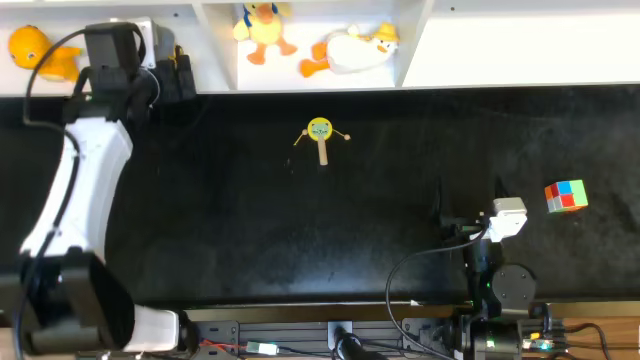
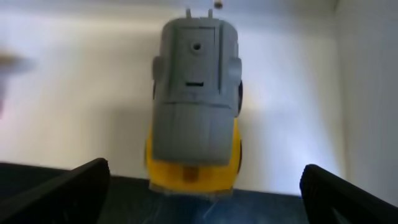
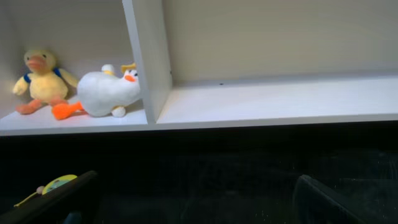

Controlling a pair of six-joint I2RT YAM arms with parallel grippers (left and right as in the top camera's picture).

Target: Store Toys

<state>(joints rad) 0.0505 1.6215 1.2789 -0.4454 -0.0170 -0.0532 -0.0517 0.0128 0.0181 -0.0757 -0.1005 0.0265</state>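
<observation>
While the duck (image 1: 264,28) and goose (image 1: 350,50) lie in the middle bay of the shelf (image 1: 500,50) and an orange toy (image 1: 30,50) sits in the left bay, the job looks about half done. The left claw (image 2: 206,167) is spread wide and grips nothing, its fingers on either side of a grey-and-yellow toy (image 2: 196,93) that stands at the front of the left bay and seems stored. The right claw (image 3: 198,177), also wide open and empty, hangs well above the surface (image 1: 200,200), where the rattle (image 1: 320,135) and cube (image 1: 565,195) lie well apart, not yet shelved.
</observation>
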